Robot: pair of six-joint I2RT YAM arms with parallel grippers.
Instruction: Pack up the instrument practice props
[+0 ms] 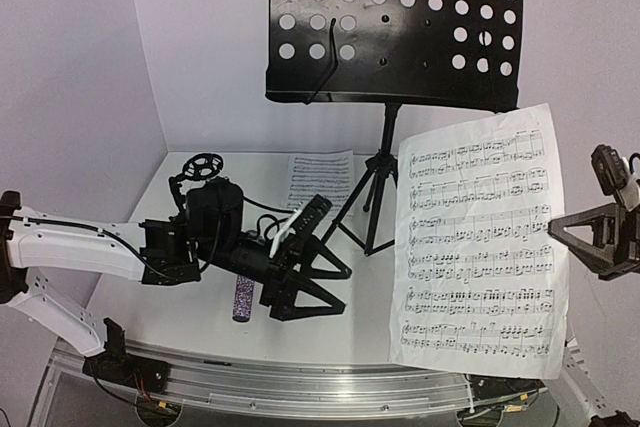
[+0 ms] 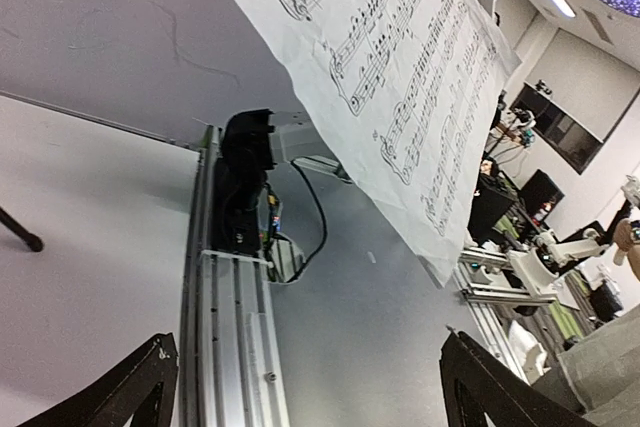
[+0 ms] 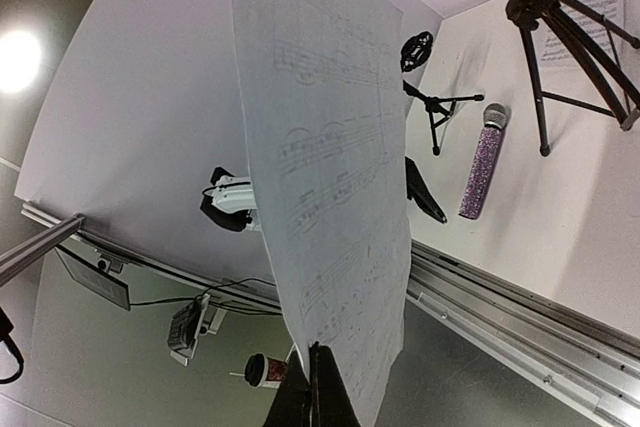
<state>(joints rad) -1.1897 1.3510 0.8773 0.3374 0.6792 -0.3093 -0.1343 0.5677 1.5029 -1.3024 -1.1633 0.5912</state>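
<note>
White walls close in a white counter (image 1: 190, 327). In the lower middle of the top view, the left pincer (image 1: 335, 292) stands spread wide with nothing between its fingers. The glittery purple microphone (image 1: 242, 299) lies on the counter just to its lower left. At the right edge, the right pincer (image 1: 552, 230) is pressed together on the edge of 1 sheet-music page (image 1: 480, 247), held upright in the air in front of the music stand (image 1: 400, 22).

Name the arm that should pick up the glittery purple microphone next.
Left, most likely. The left gripper is open and close beside the microphone. The right gripper is shut on a sheet-music page, held up well off to the right, so it is busy and farther away.
</note>
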